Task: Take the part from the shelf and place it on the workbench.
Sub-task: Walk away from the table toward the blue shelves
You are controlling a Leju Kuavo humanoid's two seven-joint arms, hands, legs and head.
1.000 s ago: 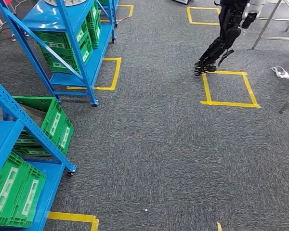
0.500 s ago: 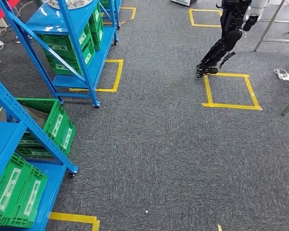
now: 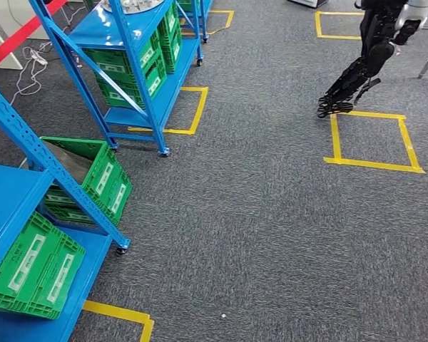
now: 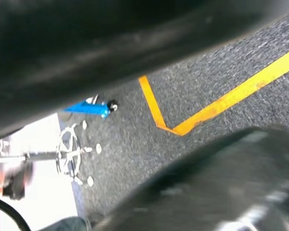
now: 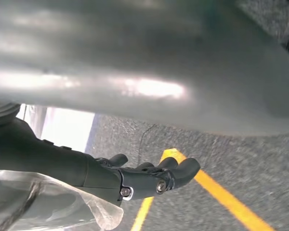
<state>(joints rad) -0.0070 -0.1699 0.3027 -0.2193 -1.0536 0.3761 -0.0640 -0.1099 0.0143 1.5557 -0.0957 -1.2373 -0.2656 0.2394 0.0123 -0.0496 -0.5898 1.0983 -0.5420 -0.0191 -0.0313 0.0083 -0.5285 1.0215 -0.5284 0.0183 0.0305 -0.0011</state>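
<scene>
Swung since a second ago: whole head view slid rightward and a little down, the camera turning, nothing on the floor itself displaced.

At far left, near blue shelf, with slanted brace running down to a castor. On its lower deck, at the outer edge, stacked green crates, a white label on the side of each, writing too small to read. Behind them, more green crates standing upright, also white-labelled and unreadable. Yellow tape corner just beside the deck's front edge.

Further back, far blue shelf, stacked green crates on its bottom deck, labels again illegible. On its top deck, cut by the picture's upper edge, a round silvery part, resting on the shelf. Yellow tape square on the grey carpet against that shelf's foot.

At upper right, black legs of another robot, feet at the corner of a second taped square.

In the left wrist view, blurred: taped corner, a blue shelf foot, a chair base on castors. State of the left hand's fingers: cannot tell.

In the right wrist view, right hand with dark fingers partly bent, clear plastic film beneath the palm; gripped or merely lying there, cannot tell.
</scene>
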